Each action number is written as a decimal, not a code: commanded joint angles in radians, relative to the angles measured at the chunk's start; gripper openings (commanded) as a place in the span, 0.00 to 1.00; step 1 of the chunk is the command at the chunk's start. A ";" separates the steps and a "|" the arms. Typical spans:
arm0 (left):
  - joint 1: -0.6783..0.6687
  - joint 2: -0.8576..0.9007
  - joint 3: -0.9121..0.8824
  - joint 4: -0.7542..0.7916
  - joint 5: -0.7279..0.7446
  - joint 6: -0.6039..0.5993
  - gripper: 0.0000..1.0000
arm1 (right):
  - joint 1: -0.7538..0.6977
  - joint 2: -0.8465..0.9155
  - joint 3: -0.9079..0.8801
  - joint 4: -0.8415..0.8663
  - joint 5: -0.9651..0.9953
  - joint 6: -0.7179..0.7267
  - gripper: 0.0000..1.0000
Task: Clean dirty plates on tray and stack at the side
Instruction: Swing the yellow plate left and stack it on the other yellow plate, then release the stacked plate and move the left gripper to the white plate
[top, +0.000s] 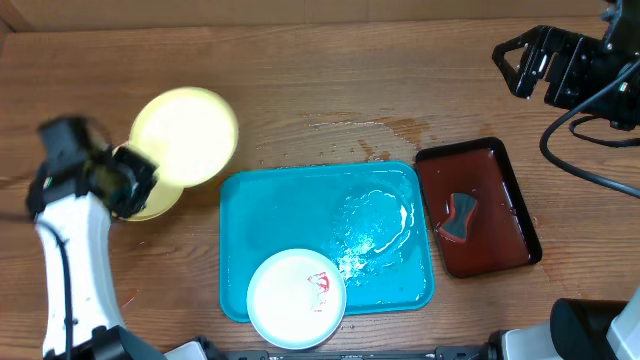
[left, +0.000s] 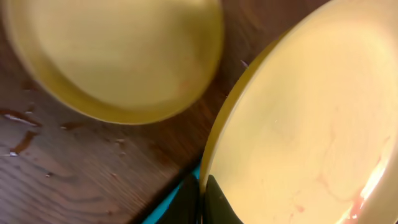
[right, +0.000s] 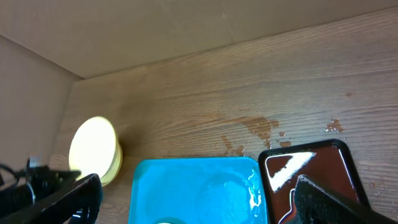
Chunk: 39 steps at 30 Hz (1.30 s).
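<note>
My left gripper (top: 143, 176) is shut on the rim of a yellow-green plate (top: 186, 134), held tilted above the table left of the turquoise tray (top: 300, 200). In the left wrist view its black fingers (left: 214, 202) pinch that plate's edge (left: 298, 118), and faint red smears show on the plate's face. A second yellow-green plate (left: 118, 56) lies on the wood below it (top: 152, 208). A pale-rimmed white plate (top: 296, 298) with a red smear sits at the tray's front edge. My right gripper (top: 512, 62) hangs open at the far right, holding nothing (right: 199, 205).
A dark red-brown tray (top: 478, 208) with a grey sponge (top: 460, 218) in it stands right of the turquoise tray. Water pools on the turquoise tray's right half (top: 375, 225), and the wood behind it is wet (top: 380, 135). A cardboard wall runs along the back.
</note>
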 joint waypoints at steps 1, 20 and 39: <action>0.096 -0.016 -0.100 0.046 0.059 -0.008 0.05 | -0.002 0.003 -0.001 0.002 -0.002 -0.005 1.00; 0.254 0.224 -0.160 0.170 -0.113 -0.013 0.04 | -0.002 0.003 -0.001 0.002 -0.014 -0.004 1.00; 0.266 0.231 -0.133 0.235 -0.188 -0.029 0.18 | -0.002 0.003 -0.001 0.002 -0.024 -0.004 1.00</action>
